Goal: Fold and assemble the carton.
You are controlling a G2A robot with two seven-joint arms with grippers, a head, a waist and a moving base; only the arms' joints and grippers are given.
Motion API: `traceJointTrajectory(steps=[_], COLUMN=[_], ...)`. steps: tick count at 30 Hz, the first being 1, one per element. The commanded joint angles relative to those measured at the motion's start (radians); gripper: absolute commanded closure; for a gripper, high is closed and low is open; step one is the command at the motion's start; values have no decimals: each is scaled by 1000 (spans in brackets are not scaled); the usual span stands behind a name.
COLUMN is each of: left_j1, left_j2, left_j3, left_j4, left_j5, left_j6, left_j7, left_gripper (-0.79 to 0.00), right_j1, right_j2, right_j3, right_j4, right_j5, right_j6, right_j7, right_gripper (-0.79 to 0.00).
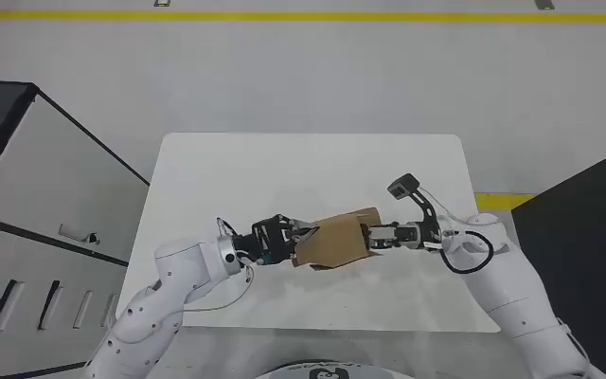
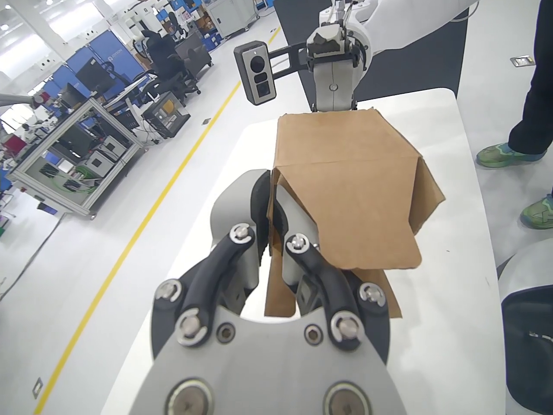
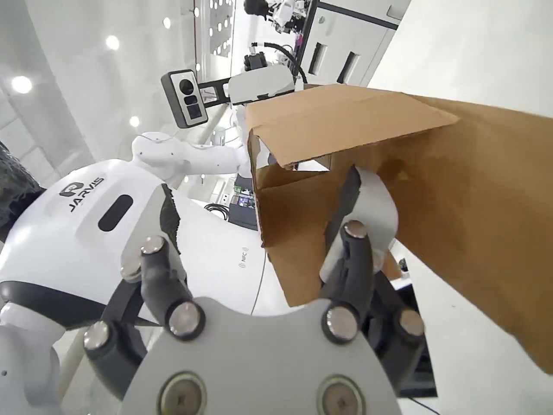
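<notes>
No text, label, number or sign can be read on the plain brown carton or the white bench.

- The white left arm comes in from the robot's left, bent at the elbow. Its forearm lies level and points toward the other arm.
- The grey metal left gripper, with black linkages, has its padded fingers almost together, pinching a wall of the brown cardboard carton.
- The white right arm mirrors it from the robot's right, wrist pointing back at the left gripper.
- The right gripper has its fingers spread wide, one lying against the carton's wall.
</notes>
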Motion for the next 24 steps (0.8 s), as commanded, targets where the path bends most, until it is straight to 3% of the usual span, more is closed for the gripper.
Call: traceJointTrajectory(steps=[1,4,6,13,24], left_j1=[2,5,6,6,-8], left_j2=[1,2,3,7,12], left_j3=[2,5,7,7,20], left_j4=[0,0,1,1,11], left_j5=[-2,-2,-3,-5,-19], left_j6=[-1,1,2,2,-22], left_j7=[-1,-2,-3,-7,-18], left_gripper=[0,0,0,0,0], right_j1=[-2,-1,1,17,38], right_j2=[2,5,6,14,32], right_j3=[-4,-13,-20,-45,-87], right_j4=[-21,-39,-47,-51,-71], right_j5=[-13,-35,-40,-73,-99], right_j6=[-8,-19,-28,-41,-64], right_j7=[-8,-19,-28,-41,-64], right_gripper=[-576,-496,-394,-256,-191])
